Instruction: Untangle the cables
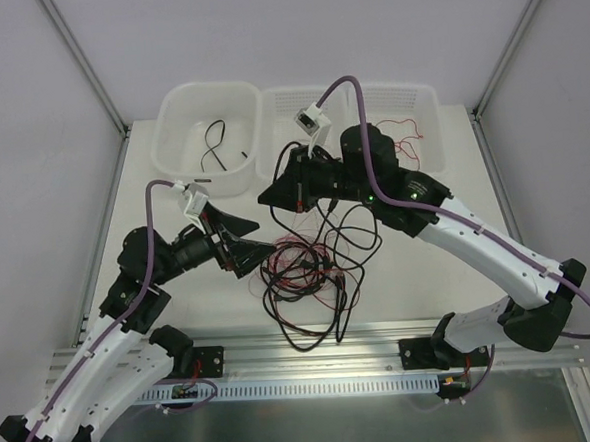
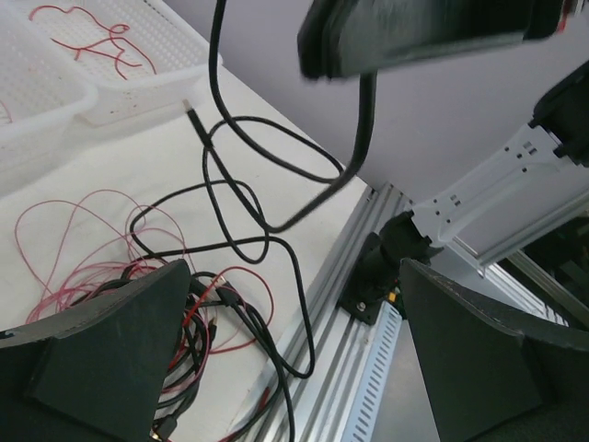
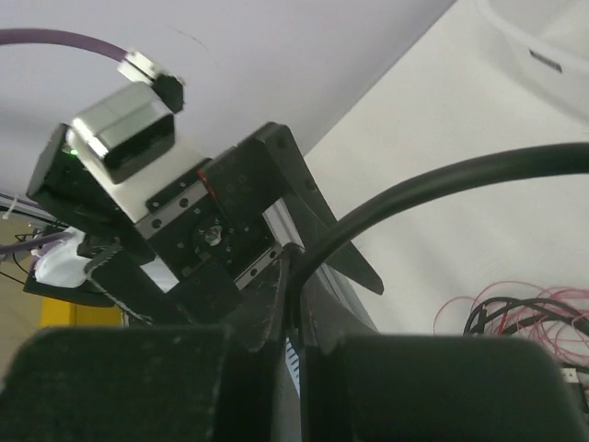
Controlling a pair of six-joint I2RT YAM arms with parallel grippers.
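Note:
A tangle of black, red and fine pinkish-red cables [image 1: 303, 276] lies on the white table in front of the arms; it also shows in the left wrist view [image 2: 198, 313]. My right gripper [image 1: 268, 196] is shut on a black cable [image 3: 460, 180], pinched between its fingertips [image 3: 296, 285] and lifted above the tangle. That black cable [image 2: 366, 120] hangs in loops below the right gripper [image 2: 433, 32]. My left gripper [image 1: 266, 239] is open and empty, just left of the tangle, with its jaws wide apart [image 2: 294, 368].
Three white bins stand at the back. The left bin [image 1: 175, 138] holds one black cable [image 1: 213, 146]. The right bin [image 1: 423, 98] holds a red wire [image 1: 405, 139], also seen in the left wrist view [image 2: 92, 41]. An aluminium rail [image 1: 312, 340] runs along the near table edge.

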